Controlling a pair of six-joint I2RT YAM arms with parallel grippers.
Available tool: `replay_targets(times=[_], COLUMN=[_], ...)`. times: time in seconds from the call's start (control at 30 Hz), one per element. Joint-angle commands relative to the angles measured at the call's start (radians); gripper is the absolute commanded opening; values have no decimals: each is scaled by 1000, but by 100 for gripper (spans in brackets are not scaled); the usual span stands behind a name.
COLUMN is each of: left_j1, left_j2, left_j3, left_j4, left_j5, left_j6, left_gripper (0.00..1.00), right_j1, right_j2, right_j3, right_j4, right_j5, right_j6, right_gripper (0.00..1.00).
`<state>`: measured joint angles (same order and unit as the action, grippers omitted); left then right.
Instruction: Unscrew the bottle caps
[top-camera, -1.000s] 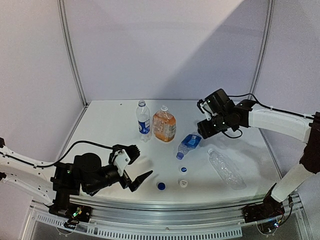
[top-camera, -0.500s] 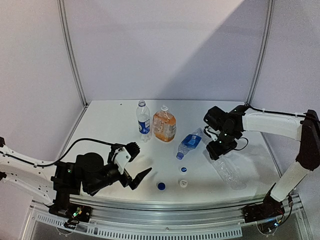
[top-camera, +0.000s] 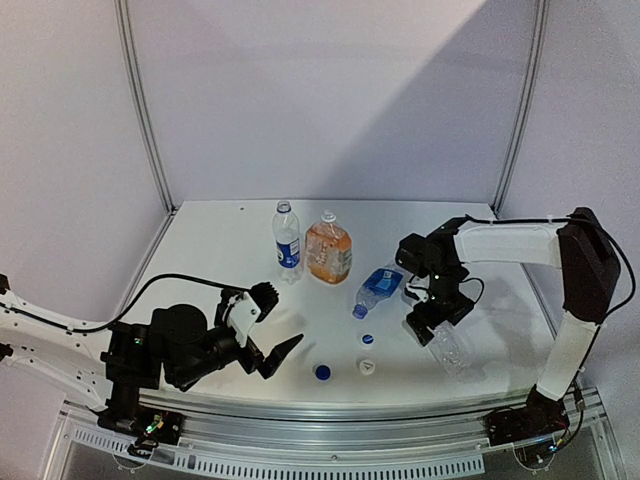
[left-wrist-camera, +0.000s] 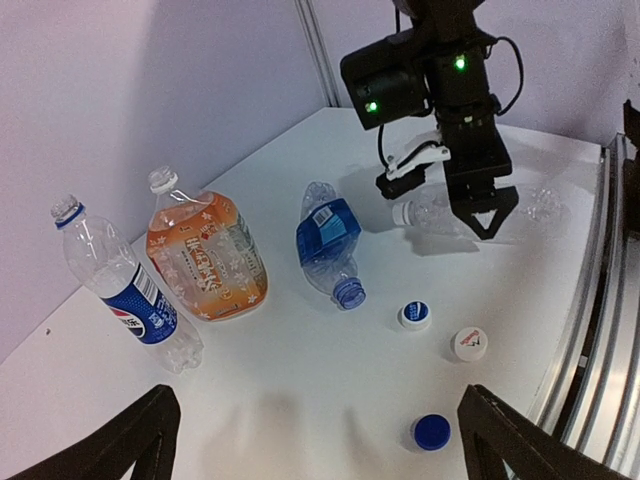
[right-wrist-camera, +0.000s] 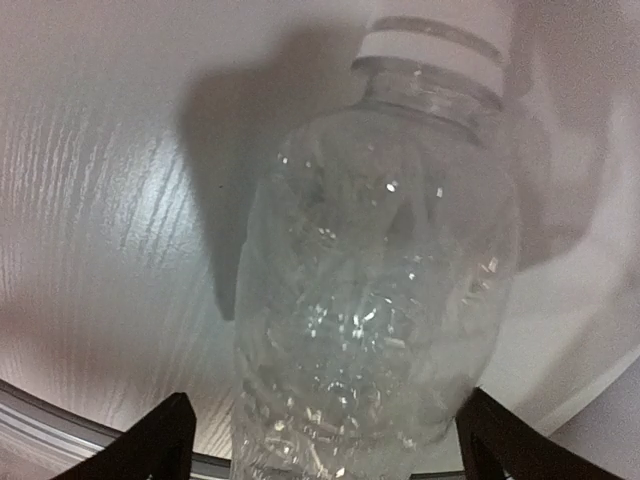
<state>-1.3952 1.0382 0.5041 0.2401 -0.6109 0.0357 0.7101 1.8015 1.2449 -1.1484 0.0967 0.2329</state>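
The plain clear bottle (top-camera: 452, 347) lies on its side at the right, its white cap (right-wrist-camera: 440, 50) still on. My right gripper (top-camera: 425, 328) is open and straddles this bottle (right-wrist-camera: 380, 300), one finger on either side of its body. My left gripper (top-camera: 272, 331) is open and empty, held well up over the front left. Three loose caps lie ahead of it: blue-and-white (left-wrist-camera: 414, 315), white (left-wrist-camera: 469, 344) and blue (left-wrist-camera: 431, 432). The Pepsi bottle (left-wrist-camera: 125, 285) and the orange bottle (left-wrist-camera: 205, 260) stand upright with open mouths. The blue-labelled bottle (left-wrist-camera: 328, 240) lies with its open mouth towards the caps.
The white table (top-camera: 220, 260) is walled at the back and sides. A metal rail (top-camera: 330, 410) runs along the front edge close to the loose caps. The plain bottle's base lies near the front right edge.
My right gripper has swung from beside the blue-labelled bottle forward and down, over the plain clear bottle. My left gripper has hardly moved.
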Motion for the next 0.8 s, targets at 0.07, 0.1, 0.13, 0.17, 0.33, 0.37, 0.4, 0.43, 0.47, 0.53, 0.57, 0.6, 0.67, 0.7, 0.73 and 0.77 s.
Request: replay_targets(times=[0.07, 0.1, 0.13, 0.17, 0.33, 0.37, 0.4, 0.43, 0.47, 0.53, 0.57, 0.6, 0.67, 0.7, 0.73, 0.77], left_j1=[11, 11, 11, 12, 11, 10, 11, 11, 12, 12, 11, 10, 11, 11, 11, 11], left_j2=[-23, -22, -21, -21, -23, -23, -22, -19, -18, -14, -14, -12, -12, -13, -13, -15], left_j3=[16, 16, 17, 19, 19, 17, 17, 17, 18, 20, 22, 21, 21, 21, 21, 20], left_j4=[-17, -17, -17, -17, -21, -21, -20, -20, -19, -19, -21, -21, -21, -21, -22, -21], left_j5=[6, 9, 11, 12, -3, -4, -4, -3, -3, -1, 0, 2, 0, -1, -1, -1], left_j6=[-8, -9, -10, -10, -14, -14, -14, -14, -14, -15, -15, -16, -16, -16, -17, -18], left_gripper=[99, 99, 99, 99, 99, 99, 99, 99, 99, 99, 99, 99, 99, 99, 99, 99], right_j1=[-6, -6, -6, -6, -6, -6, -6, -6, -6, -6, -6, -6, -6, -6, -6, -5], right_j2=[57, 62, 66, 69, 40, 38, 42, 52, 57, 65, 71, 75, 75, 71, 57, 24], right_j3=[2, 2, 3, 7, -1, -4, -4, -6, -9, -8, -7, -7, -5, -6, -8, -11], right_j4=[-8, -6, 0, 8, 76, 77, 75, 77, 84, 98, 101, 107, 105, 103, 102, 99], right_j5=[-65, -50, -45, -49, -25, -2, 13, 14, 6, -13, -15, -14, -9, -6, 2, 7], right_j6=[-7, -6, -5, -5, -27, -25, -21, -18, -12, 0, 12, 20, 34, 42, 47, 54], right_gripper=[99, 99, 99, 99, 99, 98, 95, 91, 86, 77, 73, 70, 66, 64, 63, 63])
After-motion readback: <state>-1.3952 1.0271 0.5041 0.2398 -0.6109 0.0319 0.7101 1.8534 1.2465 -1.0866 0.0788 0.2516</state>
